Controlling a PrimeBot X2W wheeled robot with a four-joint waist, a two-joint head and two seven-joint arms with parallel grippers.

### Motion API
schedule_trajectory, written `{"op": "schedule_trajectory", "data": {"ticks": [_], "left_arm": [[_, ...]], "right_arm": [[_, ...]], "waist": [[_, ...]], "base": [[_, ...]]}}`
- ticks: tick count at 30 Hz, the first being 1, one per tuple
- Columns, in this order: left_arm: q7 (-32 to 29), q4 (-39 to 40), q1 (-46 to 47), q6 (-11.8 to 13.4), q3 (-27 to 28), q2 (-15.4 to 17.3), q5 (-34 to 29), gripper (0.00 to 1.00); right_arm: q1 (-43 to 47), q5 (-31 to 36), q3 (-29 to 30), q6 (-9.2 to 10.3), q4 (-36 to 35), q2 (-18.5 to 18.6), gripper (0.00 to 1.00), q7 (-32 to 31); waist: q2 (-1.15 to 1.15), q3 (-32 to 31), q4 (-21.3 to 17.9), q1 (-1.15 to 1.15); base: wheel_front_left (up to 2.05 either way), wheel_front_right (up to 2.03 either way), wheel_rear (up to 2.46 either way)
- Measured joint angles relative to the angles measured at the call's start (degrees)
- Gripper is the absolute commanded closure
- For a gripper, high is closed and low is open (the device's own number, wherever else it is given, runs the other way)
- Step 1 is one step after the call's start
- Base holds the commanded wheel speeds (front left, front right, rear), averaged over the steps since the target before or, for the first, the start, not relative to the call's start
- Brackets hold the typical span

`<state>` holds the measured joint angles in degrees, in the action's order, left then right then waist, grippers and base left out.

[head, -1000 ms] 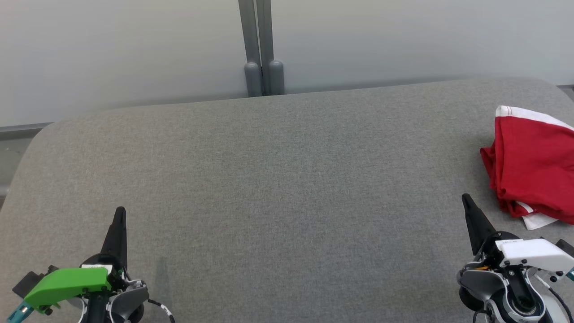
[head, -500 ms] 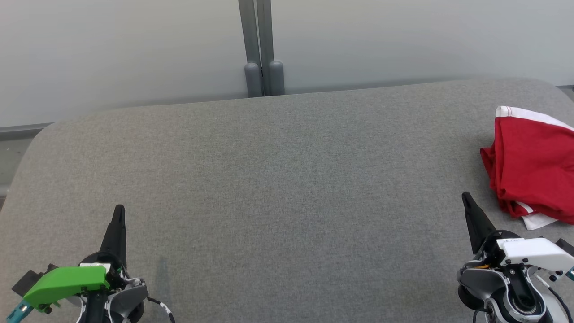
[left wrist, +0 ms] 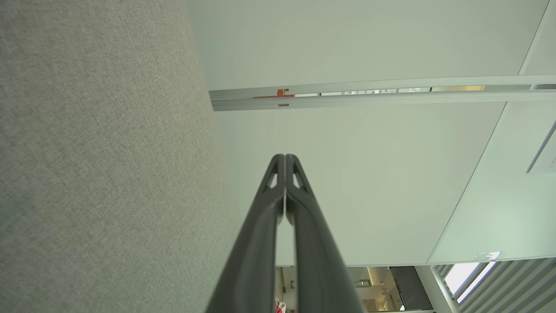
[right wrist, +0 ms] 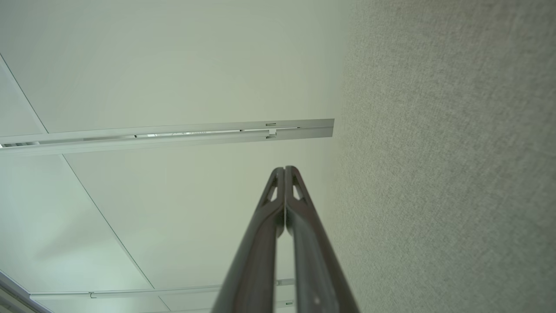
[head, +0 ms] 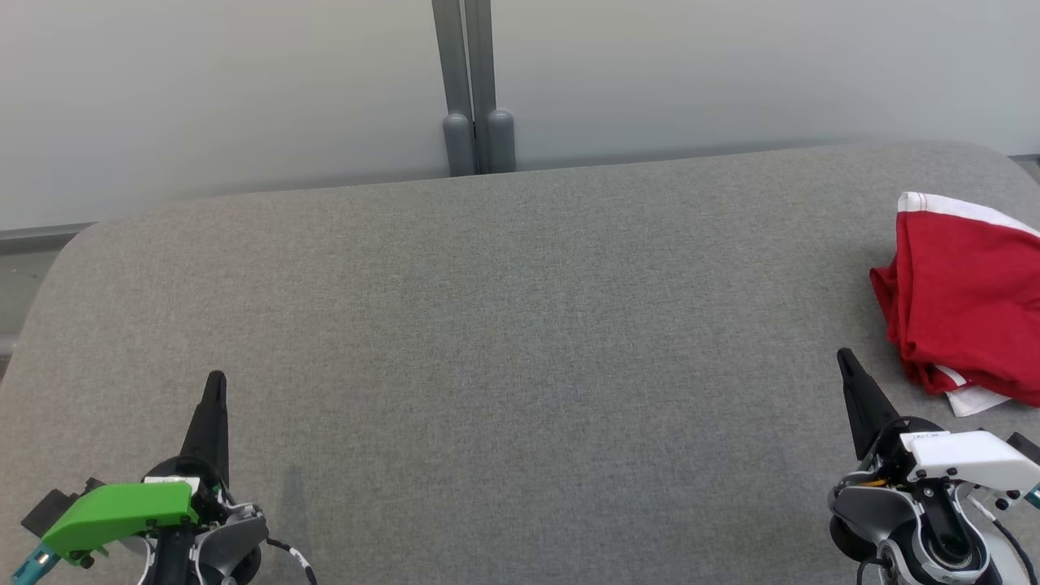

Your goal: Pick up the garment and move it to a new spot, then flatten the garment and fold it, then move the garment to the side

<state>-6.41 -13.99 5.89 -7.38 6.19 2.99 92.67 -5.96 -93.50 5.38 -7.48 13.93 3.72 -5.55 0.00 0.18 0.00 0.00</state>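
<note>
- Black fingers pressed together on your left gripper [head: 216,380], low at the near left, nothing between them.
- Your right gripper [head: 845,357] mirrors it at the near right: 2 fingers together, empty.
- Red garment [head: 967,301] lies folded at the grey fabric surface's [head: 520,325] right edge, just beyond your right gripper, not touching it.
</note>
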Motion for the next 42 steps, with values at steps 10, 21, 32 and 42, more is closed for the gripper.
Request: {"op": "schedule_trajectory", "data": {"ticks": [10,21,32,42], "left_arm": [[-0.05,0.0,0.0,0.0,0.05,-0.01,0.0,1.0],[-0.05,0.0,0.0,0.0,0.11,-0.02,-0.01,1.0],[-0.05,0.0,0.0,0.0,0.15,-0.03,-0.01,1.0],[-0.07,0.0,0.0,0.0,0.18,-0.03,-0.02,1.0]], "right_arm": [[-0.01,0.18,0.14,0.0,0.01,-0.14,1.0,-0.16],[-0.02,0.33,0.3,0.0,0.01,-0.24,1.0,-0.4],[-0.02,0.35,0.43,0.0,0.02,-0.35,1.0,-0.42],[-0.03,0.41,0.53,0.0,0.03,-0.41,1.0,-0.43]], "waist": [[0.0,0.0,0.0,0.0],[0.0,0.0,0.0,0.0],[0.0,0.0,0.0,0.0],[0.0,0.0,0.0,0.0]], "base": [[0.0,0.0,0.0],[0.0,0.0,0.0],[0.0,0.0,0.0],[0.0,0.0,0.0]]}}
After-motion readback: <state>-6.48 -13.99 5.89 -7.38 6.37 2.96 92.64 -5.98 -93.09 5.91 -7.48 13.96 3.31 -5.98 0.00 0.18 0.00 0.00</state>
